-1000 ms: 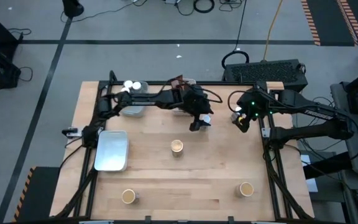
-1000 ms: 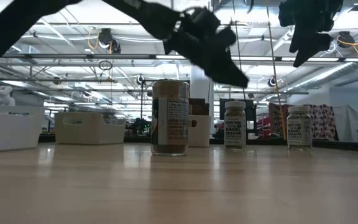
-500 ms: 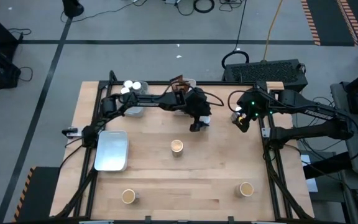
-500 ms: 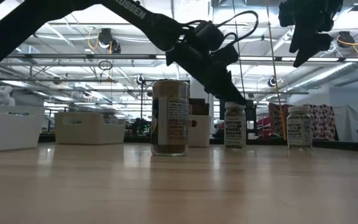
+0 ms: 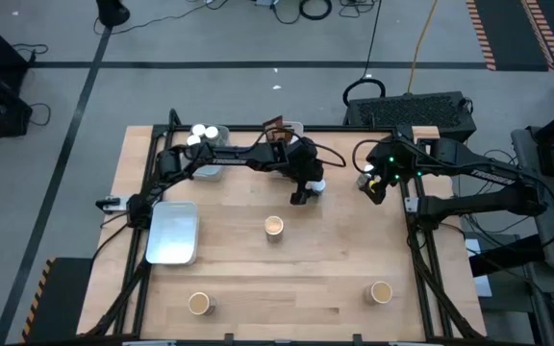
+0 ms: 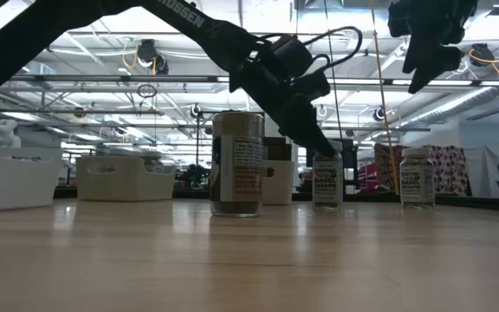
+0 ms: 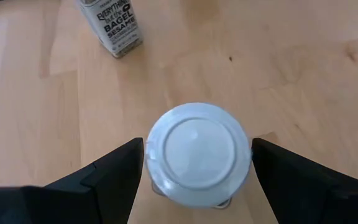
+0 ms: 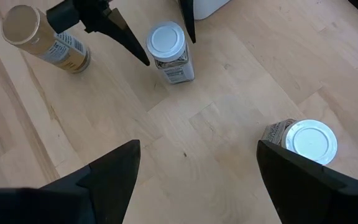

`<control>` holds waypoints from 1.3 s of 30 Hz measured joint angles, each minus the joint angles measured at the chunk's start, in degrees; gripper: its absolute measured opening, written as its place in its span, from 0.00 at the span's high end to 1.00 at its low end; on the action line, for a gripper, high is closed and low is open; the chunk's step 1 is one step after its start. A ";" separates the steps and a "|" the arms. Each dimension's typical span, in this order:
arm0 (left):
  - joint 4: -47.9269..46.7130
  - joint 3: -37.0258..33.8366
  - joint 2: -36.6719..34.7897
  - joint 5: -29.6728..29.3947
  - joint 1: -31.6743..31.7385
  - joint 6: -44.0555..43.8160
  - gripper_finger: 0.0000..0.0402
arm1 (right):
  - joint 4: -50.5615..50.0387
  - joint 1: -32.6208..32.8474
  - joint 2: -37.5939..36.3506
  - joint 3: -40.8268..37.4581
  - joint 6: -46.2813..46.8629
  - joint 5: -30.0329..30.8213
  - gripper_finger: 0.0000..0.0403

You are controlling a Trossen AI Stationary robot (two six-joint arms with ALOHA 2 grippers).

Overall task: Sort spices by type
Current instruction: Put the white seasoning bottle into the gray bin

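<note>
Where the high view looked down, the left gripper (image 5: pixel 306 189) hung over a white-topped jar (image 5: pixel 316 185) near the table's far edge, the right gripper (image 5: pixel 373 187) waiting alongside. Its wrist view showed the fingers (image 7: pixel 104 174) spread wide, straddling that jar (image 7: pixel 197 149) untouched, seemingly aligned for a grasp. The right wrist view showed its own fingers (image 8: pixel 110 171) spread wide and empty.

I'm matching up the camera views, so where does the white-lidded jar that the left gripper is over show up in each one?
High view: the jar is at table centre-back, under the left gripper.
Low view: right of centre, below the arm.
Left wrist view: centre, lid up, between the open fingers.
Right wrist view: upper middle, between the left gripper's fingers.
Shared landmark: the tan-lidded jar nearby.
</note>
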 joint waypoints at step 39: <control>0.65 -0.03 0.00 0.33 0.02 -0.25 0.47 | 1.33 -0.02 0.00 0.04 0.89 0.02 0.24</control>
